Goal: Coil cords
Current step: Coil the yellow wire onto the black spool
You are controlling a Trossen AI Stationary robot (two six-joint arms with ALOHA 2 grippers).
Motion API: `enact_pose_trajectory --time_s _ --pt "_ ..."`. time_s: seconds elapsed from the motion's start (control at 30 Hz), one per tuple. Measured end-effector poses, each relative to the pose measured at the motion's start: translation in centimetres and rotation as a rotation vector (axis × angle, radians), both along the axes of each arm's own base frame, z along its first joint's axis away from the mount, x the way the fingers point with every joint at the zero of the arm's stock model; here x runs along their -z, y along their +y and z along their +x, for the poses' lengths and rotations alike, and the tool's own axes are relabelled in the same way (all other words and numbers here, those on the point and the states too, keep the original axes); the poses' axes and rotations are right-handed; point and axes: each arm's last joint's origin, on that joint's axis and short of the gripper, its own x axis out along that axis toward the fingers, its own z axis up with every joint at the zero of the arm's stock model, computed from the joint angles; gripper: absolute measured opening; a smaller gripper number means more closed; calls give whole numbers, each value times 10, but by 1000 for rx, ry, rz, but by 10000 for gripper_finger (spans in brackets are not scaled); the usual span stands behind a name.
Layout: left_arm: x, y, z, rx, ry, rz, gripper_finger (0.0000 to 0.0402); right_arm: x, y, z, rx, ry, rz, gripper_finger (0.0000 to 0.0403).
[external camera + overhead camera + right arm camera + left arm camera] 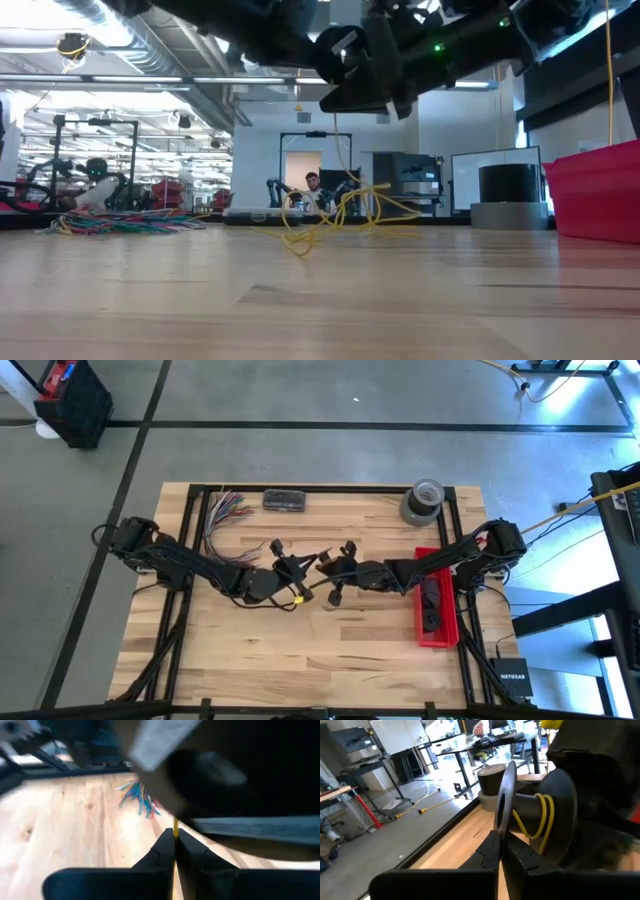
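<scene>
Gripping the flange of a dark plastic spool (535,820) between pressed-together fingers, the left gripper (297,568) is hovering mid-table. Thin yellow cord (330,215) is wrapping the spool's hub and trailing onto the wooden table (300,650), while the right gripper (174,851) is pinching a strand.

Only 1 word can be read: "NETGEAR", in white letters on a small black box (512,676) lying on the table's (300,650) near right corner, seen from above. No other label, number or sign in any view is legible.
</scene>
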Motion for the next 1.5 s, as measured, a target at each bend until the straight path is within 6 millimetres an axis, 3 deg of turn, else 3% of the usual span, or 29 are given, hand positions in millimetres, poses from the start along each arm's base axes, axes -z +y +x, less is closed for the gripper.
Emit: enact_pose_trajectory --time_s 0.37,0.67,0.77,0.93,1.07,1.23,1.37,1.5 --pt "-11 -3 -12 23 38 -18 0 -29 -3 -20 -40 37 -26 21" --pt "-13 -3 -13 15 31 -15 0 -49 -8 -54 -55 198 -47 129" --pt "-13 -3 -12 16 35 -14 0 -42 -8 -61 -67 250 -52 149" --pt "-12 -3 -12 17 38 -13 0 -5 -8 -58 -86 225 -65 155" --pt "-14 -3 -12 18 36 -10 0 15 -6 -46 -85 125 -64 155" --pt "-13 -3 -12 18 41 -8 0 37 -5 -31 -75 154 -132 155" --pt "-12 -3 -12 19 46 -6 0 38 -5 -23 -36 165 -186 137" --pt "-12 -3 -12 21 48 -3 0 36 -5 -21 -44 162 -204 87"
